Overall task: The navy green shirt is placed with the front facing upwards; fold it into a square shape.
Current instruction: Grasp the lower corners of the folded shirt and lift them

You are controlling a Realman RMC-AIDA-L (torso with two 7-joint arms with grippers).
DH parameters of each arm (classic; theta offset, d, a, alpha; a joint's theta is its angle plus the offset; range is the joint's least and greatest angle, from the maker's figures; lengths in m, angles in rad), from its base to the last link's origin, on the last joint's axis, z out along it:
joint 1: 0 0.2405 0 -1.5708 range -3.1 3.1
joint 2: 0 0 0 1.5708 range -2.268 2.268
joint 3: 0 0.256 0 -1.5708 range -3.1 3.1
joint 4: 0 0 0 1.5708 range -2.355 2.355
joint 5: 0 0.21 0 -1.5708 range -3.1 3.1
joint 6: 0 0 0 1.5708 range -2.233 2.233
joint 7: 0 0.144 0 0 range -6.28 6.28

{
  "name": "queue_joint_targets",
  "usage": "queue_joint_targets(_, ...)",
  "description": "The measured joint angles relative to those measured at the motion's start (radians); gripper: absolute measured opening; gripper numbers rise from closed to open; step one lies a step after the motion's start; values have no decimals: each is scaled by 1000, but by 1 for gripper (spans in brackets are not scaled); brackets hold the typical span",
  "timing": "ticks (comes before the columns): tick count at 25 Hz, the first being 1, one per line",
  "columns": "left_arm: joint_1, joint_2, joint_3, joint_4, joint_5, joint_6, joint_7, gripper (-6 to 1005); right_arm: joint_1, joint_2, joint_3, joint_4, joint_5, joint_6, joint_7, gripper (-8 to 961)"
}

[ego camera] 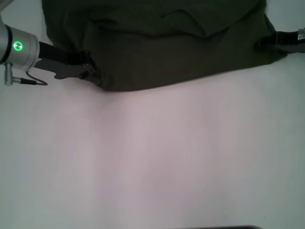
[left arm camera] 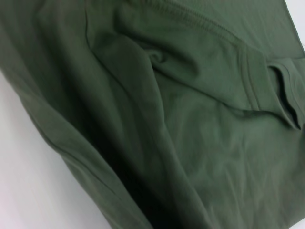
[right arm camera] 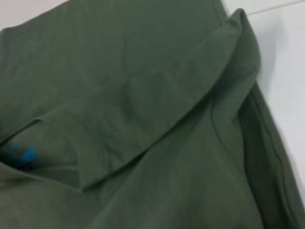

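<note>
One navy green shirt (ego camera: 162, 45) is lying across the far part of one white table (ego camera: 152, 162), bunched and folded over on itself, its near hem edge curving toward the robot. Two grippers are showing, one at each side of the cloth. Left gripper (ego camera: 88, 69) is sitting at the shirt's left near corner, dark fingers touching the fabric edge; they are pinching it. Right gripper (ego camera: 267, 42) is reaching in at the shirt's right edge, tips lost against the dark cloth, so its state cannot be told. Left wrist view is showing layered folds and one stitched sleeve hem (left arm camera: 286, 90). Right wrist view is showing one overlapping flap and one blue-printed neck label (right arm camera: 21, 156) peeking from beneath a fold
</note>
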Motion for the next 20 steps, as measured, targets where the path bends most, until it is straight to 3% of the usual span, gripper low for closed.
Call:
queue_joint_targets(7,2,-1,0,0,0,0,2,27,0,-7,-1,-9,40,-40,-8,683)
queue_joint_targets(12,3,-1,0,0,0,0,2,27,0,-10,-8,-8,-18,-6,-3,683)
queue_joint_targets(20,3,-1,0,0,0,0,-2,28,-4,3,-2,-2,-47,27,-7,684)
